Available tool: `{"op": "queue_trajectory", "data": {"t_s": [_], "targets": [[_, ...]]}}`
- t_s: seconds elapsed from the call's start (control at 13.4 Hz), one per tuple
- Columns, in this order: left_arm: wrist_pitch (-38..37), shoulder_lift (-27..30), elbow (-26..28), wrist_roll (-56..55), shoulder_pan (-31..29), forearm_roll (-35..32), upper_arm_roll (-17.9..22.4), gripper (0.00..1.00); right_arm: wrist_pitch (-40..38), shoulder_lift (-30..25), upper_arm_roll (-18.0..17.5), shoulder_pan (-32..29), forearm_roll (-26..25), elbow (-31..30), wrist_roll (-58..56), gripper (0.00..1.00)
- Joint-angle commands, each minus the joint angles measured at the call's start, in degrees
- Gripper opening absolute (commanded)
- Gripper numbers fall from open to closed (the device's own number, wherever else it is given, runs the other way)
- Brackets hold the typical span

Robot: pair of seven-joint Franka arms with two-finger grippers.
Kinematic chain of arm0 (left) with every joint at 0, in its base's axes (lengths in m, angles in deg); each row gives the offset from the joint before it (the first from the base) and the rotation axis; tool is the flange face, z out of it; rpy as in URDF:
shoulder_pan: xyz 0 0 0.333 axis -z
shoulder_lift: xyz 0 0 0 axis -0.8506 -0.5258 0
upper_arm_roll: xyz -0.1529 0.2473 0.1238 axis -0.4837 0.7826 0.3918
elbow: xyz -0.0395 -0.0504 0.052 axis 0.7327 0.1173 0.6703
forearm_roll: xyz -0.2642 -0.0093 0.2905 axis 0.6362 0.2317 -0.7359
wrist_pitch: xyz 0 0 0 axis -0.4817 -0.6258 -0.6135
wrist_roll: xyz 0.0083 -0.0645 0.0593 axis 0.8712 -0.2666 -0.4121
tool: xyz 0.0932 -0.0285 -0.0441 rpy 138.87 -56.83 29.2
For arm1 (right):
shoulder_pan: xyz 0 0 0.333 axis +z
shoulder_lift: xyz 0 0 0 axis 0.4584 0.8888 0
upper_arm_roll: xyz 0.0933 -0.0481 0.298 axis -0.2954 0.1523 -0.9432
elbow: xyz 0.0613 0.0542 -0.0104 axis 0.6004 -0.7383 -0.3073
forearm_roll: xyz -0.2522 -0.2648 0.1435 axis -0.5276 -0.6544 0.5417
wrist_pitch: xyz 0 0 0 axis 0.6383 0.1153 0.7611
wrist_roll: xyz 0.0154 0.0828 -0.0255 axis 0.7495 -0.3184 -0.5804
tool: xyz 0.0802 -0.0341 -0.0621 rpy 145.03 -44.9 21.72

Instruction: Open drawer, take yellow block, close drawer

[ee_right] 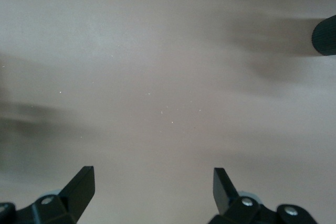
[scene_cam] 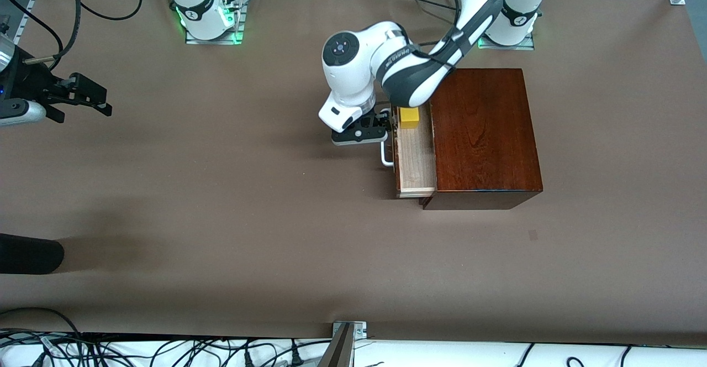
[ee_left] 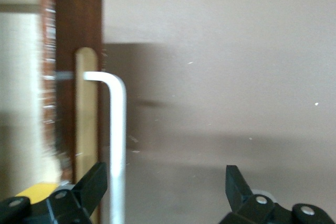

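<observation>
The mahogany box (scene_cam: 483, 135) stands toward the left arm's end of the table. Its drawer (scene_cam: 414, 160) is pulled part way out, pale tray showing. The yellow block (scene_cam: 409, 117) lies in the tray at the end farther from the front camera; a corner of it shows in the left wrist view (ee_left: 37, 188). My left gripper (scene_cam: 382, 124) is open in front of the drawer's dark front (ee_left: 79, 77). The white loop handle (ee_left: 116, 145) runs between the open fingers (ee_left: 165, 174), close to one finger, not clamped. My right gripper (scene_cam: 102, 99) waits open and empty over bare table (ee_right: 153, 177).
A black rounded object (scene_cam: 27, 253) lies at the right arm's end of the table, nearer the front camera; it also shows in the right wrist view (ee_right: 325, 35). Cables run along the table's near edge. The brown tabletop (scene_cam: 248, 201) spreads in front of the drawer.
</observation>
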State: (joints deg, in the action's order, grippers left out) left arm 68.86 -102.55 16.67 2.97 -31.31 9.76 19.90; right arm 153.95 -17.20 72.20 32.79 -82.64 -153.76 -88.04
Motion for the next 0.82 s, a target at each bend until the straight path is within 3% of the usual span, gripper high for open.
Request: {"op": "queue_trajectory", "data": {"t_s": [0.0,0.3,0.6,0.74], "targets": [[-8.3,6.7,-0.1,7.0,-1.9,0.1,0.2,1.00,-0.5,0.5,0.1,-0.1,-0.3,0.9,-0.6,1.00],[-15.5,15.1,0.0,20.1,-10.3,0.3,0.1,1.00,-0.9,0.5,-0.2,1.1,0.0,0.9,0.4,1.00],[-17.4,18.9,0.0,35.4,-25.0,10.4,0.1,1.00,-0.1,3.6,-0.2,5.8,-0.2,0.9,-0.2,1.00],[-19.7,20.4,-0.1,44.6,-28.8,11.1,0.3,1.00,-0.3,3.9,-0.3,7.9,0.2,0.7,-0.3,1.00]]}}
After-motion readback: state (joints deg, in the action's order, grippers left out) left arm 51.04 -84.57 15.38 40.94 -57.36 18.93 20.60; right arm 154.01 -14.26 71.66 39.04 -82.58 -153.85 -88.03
